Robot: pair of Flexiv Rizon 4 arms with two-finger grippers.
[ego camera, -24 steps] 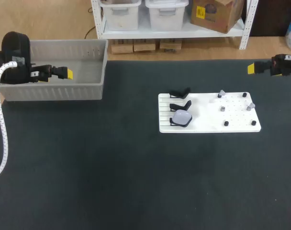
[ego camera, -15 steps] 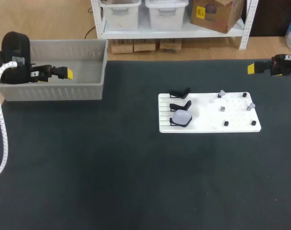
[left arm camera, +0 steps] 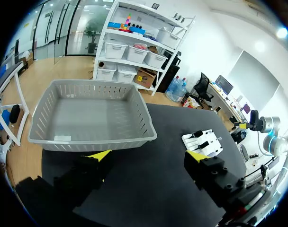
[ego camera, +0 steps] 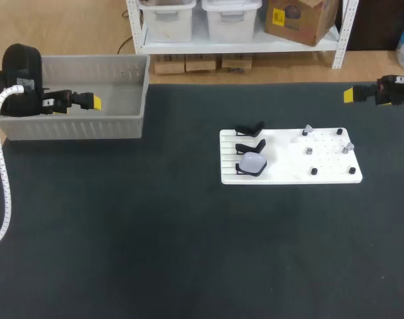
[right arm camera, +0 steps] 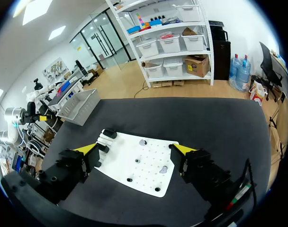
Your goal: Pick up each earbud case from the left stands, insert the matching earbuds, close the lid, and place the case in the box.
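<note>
A white board (ego camera: 288, 166) lies right of the table's middle. Three black stands line its left edge. The nearest stand holds a pale earbud case (ego camera: 253, 163); the other two stands (ego camera: 250, 127) are bare. Small grey earbuds (ego camera: 307, 129) sit on pegs on the board's right half. The grey box (ego camera: 76, 126) stands at the far left. My left gripper (ego camera: 95, 102) hovers open over the box, which lies ahead of its fingers (left arm camera: 148, 155). My right gripper (ego camera: 348, 95) hangs open at the far right, with the board (right arm camera: 144, 170) ahead of its fingers (right arm camera: 135, 149).
Small black pegs (ego camera: 314, 171) dot the board's right half. The dark table mat (ego camera: 189, 252) stretches wide between the box and the board and along the front. A white cable (ego camera: 4, 193) hangs from my left arm at the left edge.
</note>
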